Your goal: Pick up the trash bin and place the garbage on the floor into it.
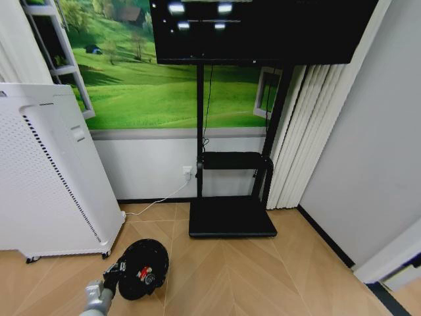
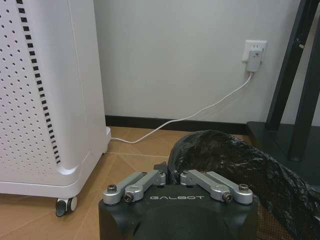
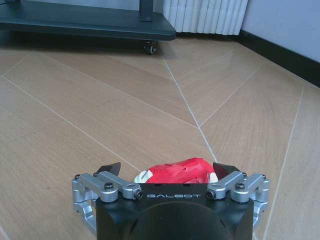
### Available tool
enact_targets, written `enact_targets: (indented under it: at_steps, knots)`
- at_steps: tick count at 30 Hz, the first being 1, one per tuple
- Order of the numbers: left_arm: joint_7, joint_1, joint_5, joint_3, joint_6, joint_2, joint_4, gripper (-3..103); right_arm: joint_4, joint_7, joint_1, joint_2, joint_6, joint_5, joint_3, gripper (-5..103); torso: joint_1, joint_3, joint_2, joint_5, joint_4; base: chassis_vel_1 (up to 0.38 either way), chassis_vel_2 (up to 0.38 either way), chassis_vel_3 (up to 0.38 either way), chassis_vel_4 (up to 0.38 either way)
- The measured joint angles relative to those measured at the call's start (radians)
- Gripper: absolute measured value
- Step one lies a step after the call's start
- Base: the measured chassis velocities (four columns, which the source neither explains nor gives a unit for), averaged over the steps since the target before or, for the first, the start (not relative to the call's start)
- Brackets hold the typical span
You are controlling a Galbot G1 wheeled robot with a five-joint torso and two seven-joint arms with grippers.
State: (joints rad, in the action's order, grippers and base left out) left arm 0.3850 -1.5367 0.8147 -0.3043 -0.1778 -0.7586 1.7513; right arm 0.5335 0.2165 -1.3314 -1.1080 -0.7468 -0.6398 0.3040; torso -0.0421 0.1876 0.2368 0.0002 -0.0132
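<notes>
Wood floor [image 3: 100,100]: red-and-white garbage [image 3: 177,171] between spread right end effector [image 3: 169,172] fingers; left end effector [image 2: 170,176] clenched on trash bin [image 2: 235,165] rim

Open floor [image 1: 263,270] beside purifier [image 1: 46,178]

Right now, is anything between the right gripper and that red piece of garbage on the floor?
Nothing visible. The right gripper is open, its fingers on either side of the red-and-white garbage piece lying on the bare wood floor.
</notes>
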Motion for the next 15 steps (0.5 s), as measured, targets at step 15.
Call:
enact_targets:
  at_steps: [15]
  knots:
    - [-0.008,0.006,0.012,0.004,-0.004,0.000,-0.011,7,-0.067,0.105,0.030,-0.025,0.038,-0.078,0.016,100,0.000,0.000,0.000,0.0000,0.0000,0.000,0.000,0.000,0.000]
